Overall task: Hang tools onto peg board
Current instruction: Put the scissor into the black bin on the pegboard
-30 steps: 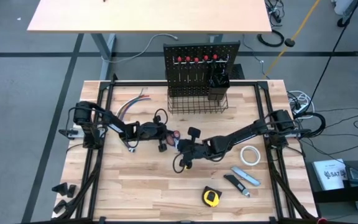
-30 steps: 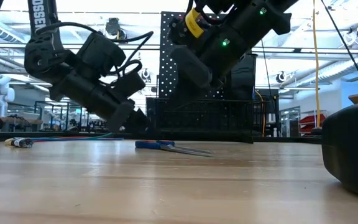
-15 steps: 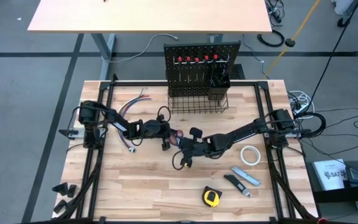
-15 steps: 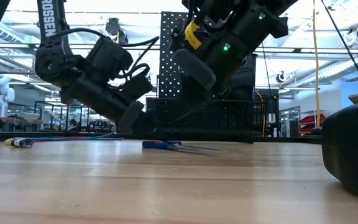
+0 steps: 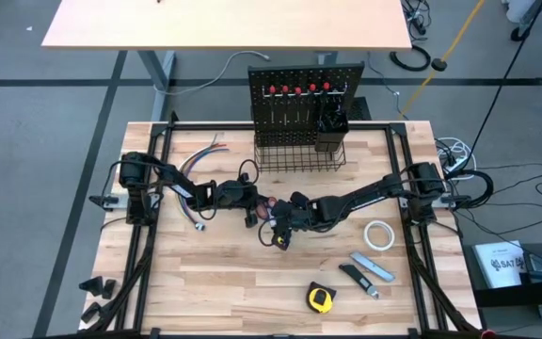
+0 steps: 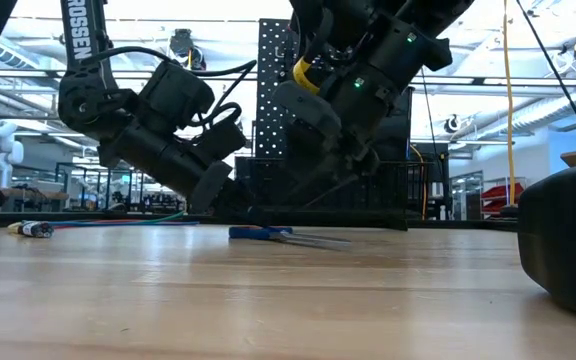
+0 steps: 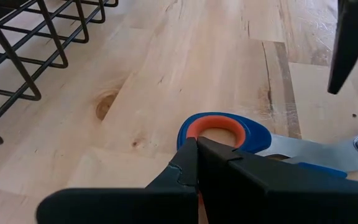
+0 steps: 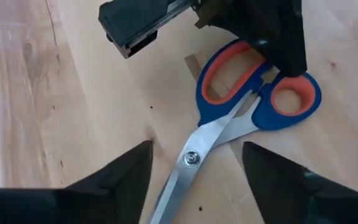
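The scissors (image 8: 241,106), blue-handled with orange inside the loops, lie flat at the table's middle (image 5: 269,209), blades toward the near side. My left gripper (image 7: 197,148) is shut, its tips at the handle end. My right gripper (image 8: 196,149) is open and hovers above the blades' pivot screw (image 8: 191,159), one finger on either side, touching nothing. The peg board (image 5: 304,80) stands upright at the far edge. Red-handled screwdrivers (image 5: 299,90) hang on it, and a wire basket (image 5: 297,155) sits at its base. My left gripper lays its shut fingertips (image 8: 278,43) on the scissors' handle end, where the two loops (image 7: 219,127) meet. It comes slanting down from the table's left. The scissors stay flat on the wood. The fingers themselves hide the exact spot of contact.
A white tape roll (image 5: 377,235), a grey-blue utility knife (image 5: 370,266) and a yellow tape measure (image 5: 320,298) lie at the near right. A bundle of coloured wires (image 5: 200,155) lies at the far left. A dark bulky object (image 6: 568,250) fills the low view's right side.
My right gripper has opened, rolled about its own axis and edged toward the scissors' handles. My left gripper has moved slightly toward the table's right, and the scissors have slid a little that way along the wood.
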